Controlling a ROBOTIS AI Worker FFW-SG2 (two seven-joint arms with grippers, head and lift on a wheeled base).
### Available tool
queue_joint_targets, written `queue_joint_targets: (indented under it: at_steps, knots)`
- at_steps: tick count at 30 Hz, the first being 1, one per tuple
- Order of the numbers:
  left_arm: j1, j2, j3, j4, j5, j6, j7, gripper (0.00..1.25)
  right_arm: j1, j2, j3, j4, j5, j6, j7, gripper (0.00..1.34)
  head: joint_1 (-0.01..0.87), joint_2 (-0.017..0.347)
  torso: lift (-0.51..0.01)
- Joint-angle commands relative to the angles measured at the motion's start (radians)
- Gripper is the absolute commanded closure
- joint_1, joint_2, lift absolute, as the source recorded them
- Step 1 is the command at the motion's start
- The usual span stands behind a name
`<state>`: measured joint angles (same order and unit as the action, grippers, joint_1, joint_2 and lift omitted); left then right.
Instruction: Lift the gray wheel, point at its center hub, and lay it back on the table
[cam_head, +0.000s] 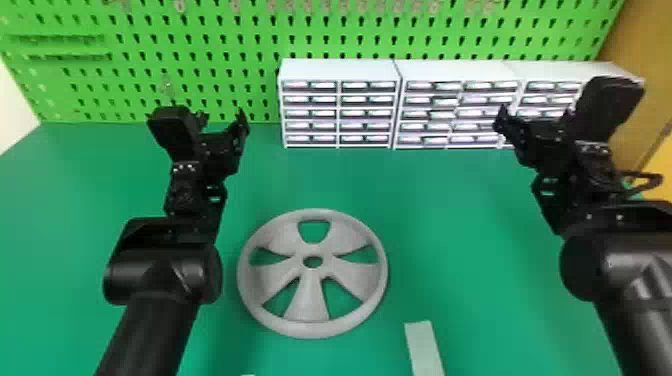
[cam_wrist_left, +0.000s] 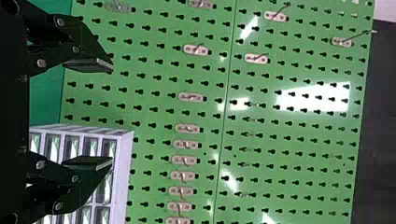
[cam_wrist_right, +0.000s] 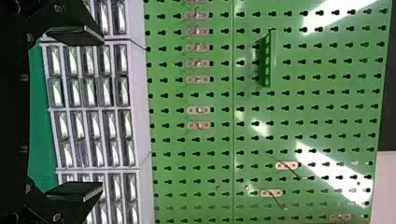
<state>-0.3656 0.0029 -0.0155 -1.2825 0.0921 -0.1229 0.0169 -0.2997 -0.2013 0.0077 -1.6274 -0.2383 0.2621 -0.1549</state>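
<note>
Firstly, found the gray wheel (cam_head: 309, 305) lying flat on the green table (cam_head: 460, 215), between the two arms and nearer the left one. Counted five openings around its center hub (cam_head: 313, 271), with broad spokes between them. Recorded the wheel as well apart from both pincers.

Located the left pincer (cam_head: 223, 120) beyond the wheel, toward the far left, before the green pegboard (cam_head: 150, 30). Checked the left pincer (cam_wrist_left: 112, 115) in its wrist view and found its two flat black fingers spread, facing each other across a wide gap. Located the right pincer (cam_head: 536, 120) at the far right, before the white drawer cabinets (cam_head: 340, 70). Confirmed the right pincer (cam_wrist_right: 102, 113) likewise spread wide in its wrist view.

Noted the cabinets standing side by side along the far part of the table, against the pegboard. Logged a pale flat strip (cam_head: 423, 347) on the table, to the right of the wheel and closer to the robot. Observed small metal hooks (cam_wrist_left: 188, 128) in a row on the pegboard, plus a green perforated bracket (cam_wrist_right: 268, 58) mounted there.
</note>
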Motion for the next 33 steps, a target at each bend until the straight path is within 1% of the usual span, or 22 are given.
queue_joint_targets:
  at_steps: [1, 9, 19, 24, 33]
  knots:
    - [0.0, 0.0, -0.012, 0.006, 0.003, -0.001, 0.0, 0.54, 0.007, 0.016, -0.008, 0.001, 0.005, 0.0, 0.0, 0.2, 0.692, 0.048, -0.096]
    - [0.004, 0.0, -0.018, 0.011, 0.012, -0.006, 0.0, 0.54, 0.022, 0.028, -0.023, 0.004, 0.007, 0.0, 0.0, 0.2, 0.692, 0.048, -0.096]
    - [-0.004, 0.0, -0.035, 0.015, 0.017, -0.008, 0.0, 0.54, 0.031, 0.028, -0.026, 0.004, 0.004, 0.0, 0.0, 0.2, 0.692, 0.048, -0.096]
    - [0.004, 0.0, -0.04, 0.017, 0.02, -0.006, 0.002, 0.54, 0.033, 0.034, -0.032, 0.004, 0.004, 0.0, 0.0, 0.2, 0.692, 0.048, -0.096]
    - [0.017, -0.003, -0.04, 0.02, 0.029, -0.006, 0.002, 0.54, 0.04, 0.026, -0.028, 0.004, -0.006, 0.009, 0.0, 0.2, 0.692, 0.048, -0.096]
